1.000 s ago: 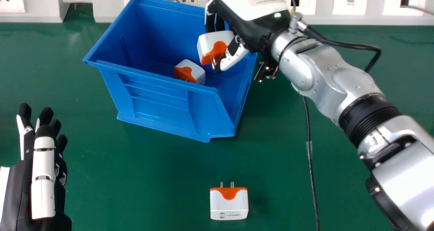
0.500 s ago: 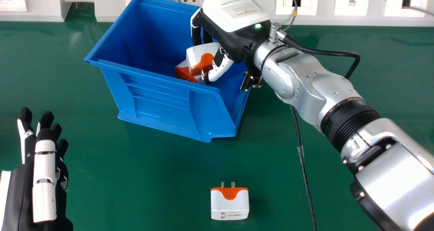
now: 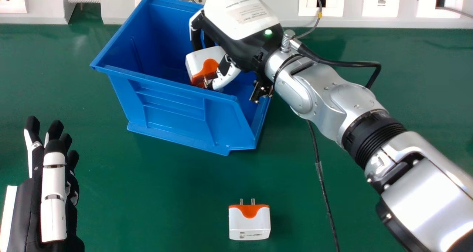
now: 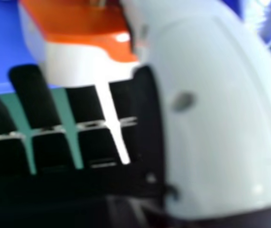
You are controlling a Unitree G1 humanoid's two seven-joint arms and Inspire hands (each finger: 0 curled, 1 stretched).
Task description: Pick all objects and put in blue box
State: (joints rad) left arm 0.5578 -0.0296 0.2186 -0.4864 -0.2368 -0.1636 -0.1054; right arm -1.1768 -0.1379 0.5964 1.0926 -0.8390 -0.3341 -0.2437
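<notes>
My right hand (image 3: 240,34) reaches over the blue box (image 3: 173,109) from the right in the head view, shut on a white and orange plug adapter (image 3: 204,61) inside the box opening. In the right hand view the adapter (image 4: 78,42) lies between the hand's fingers and thumb (image 4: 211,114). A second adapter in the box is mostly hidden behind the held one. Another adapter (image 3: 249,224) stands on the green table in front of the box, its pins towards the box. At the lower left my left hand (image 3: 53,193) is open and holds nothing.
White socket panels (image 3: 380,0) line the table's back edge, right behind the box. A black cable (image 3: 322,181) runs over the green table (image 3: 147,204) beneath the right arm. Another cable loops above the right wrist.
The right hand has moved left and lower into the box with its adapter, now covering the one lying inside. The left hand has shifted slightly to the right.
</notes>
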